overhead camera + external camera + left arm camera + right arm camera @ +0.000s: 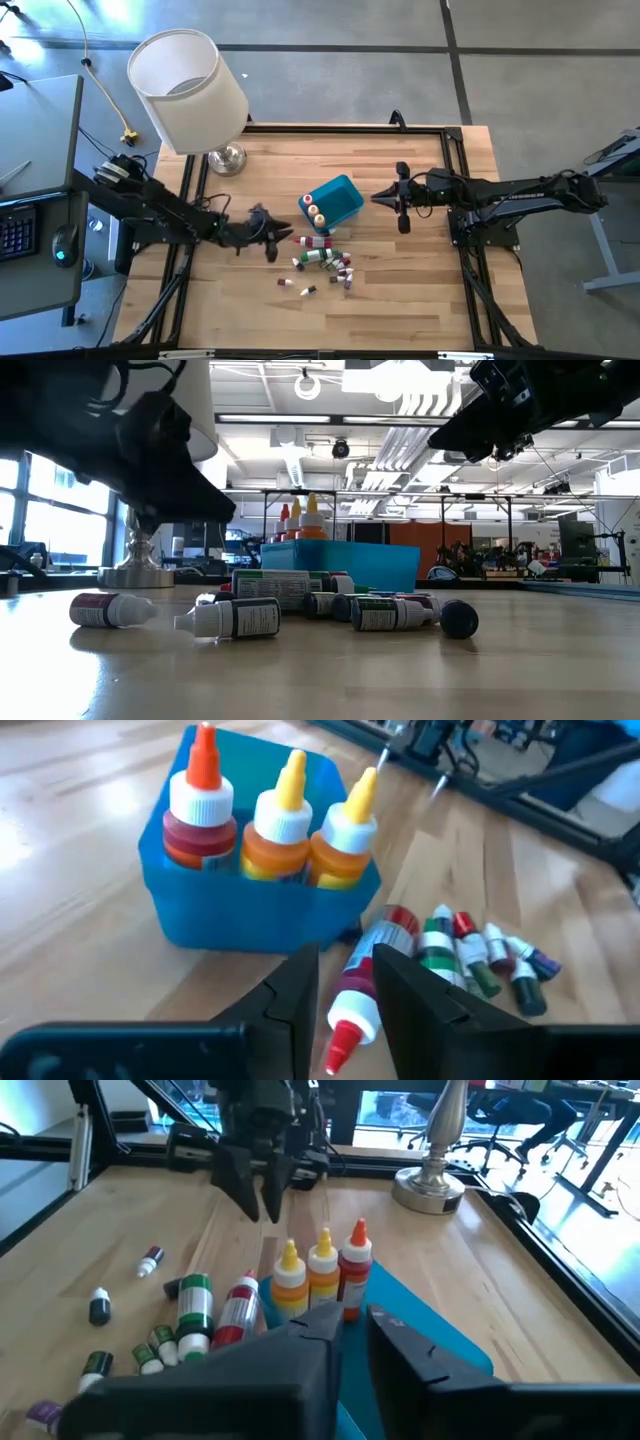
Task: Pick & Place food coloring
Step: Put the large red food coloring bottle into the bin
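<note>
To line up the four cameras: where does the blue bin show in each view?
High view: blue bin mid-table, between both arms.
Low view: bin centre, behind the lying bottles.
Left wrist view: bin ahead, three upright bottles inside.
Right wrist view: bin just beyond the fingers.
Shared landmark: lamp base.

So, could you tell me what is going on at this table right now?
A two-armed robot is sorting food coloring. Three bottles already stand upright in the blue bin, while the rest lie scattered on the table beside it. The left hand is empty, close to a red-capped bottle from the pile. The right hand hovers beside the bin, holding nothing. A lamp stands at the table's far corner.
</note>
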Motion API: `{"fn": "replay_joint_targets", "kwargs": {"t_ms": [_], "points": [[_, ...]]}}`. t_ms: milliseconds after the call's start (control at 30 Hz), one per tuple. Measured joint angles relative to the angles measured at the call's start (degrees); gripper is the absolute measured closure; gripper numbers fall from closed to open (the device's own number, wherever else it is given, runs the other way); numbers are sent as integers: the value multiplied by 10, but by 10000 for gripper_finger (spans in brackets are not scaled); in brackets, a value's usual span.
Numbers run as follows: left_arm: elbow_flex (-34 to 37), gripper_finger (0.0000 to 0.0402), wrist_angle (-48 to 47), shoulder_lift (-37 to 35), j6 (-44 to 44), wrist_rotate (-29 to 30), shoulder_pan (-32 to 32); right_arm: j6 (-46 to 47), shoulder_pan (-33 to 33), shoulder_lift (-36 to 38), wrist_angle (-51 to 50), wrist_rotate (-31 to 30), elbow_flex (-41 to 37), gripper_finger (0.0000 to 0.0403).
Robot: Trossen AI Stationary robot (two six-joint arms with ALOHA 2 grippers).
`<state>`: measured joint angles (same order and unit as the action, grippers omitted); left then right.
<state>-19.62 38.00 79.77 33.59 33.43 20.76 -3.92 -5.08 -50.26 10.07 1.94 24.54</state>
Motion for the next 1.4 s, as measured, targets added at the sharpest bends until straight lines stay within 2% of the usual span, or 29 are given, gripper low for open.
{"fn": "replay_joint_targets", "kwargs": {"t_ms": [167, 333, 400, 633, 867, 1100, 1267, 1400], "points": [[-20, 276, -24, 0, -45, -16, -28, 0, 0, -1, 1, 0, 0, 304], [-25, 244, -32, 0, -79, -108, -42, 9, 0, -1, 0, 0, 0, 274], [-25, 240, -35, 5, -74, -116, -41, 9, 0, -1, 0, 0, 0, 269], [-25, 238, -12, 71, -77, -110, -39, 9, 0, -1, -6, 0, -1, 271], [-25, 238, 81, 138, -91, -115, -39, 9, 0, -1, -8, 2, -1, 273], [-25, 238, 94, 169, -91, -114, -39, 9, 0, -1, -8, 2, -1, 274], [-26, 238, 150, 198, -102, -114, -39, 9, 0, -1, -8, 2, -1, 274], [-43, 238, 142, 208, -114, -119, -39, 10, 0, -1, -8, 2, -1, 274]]}}
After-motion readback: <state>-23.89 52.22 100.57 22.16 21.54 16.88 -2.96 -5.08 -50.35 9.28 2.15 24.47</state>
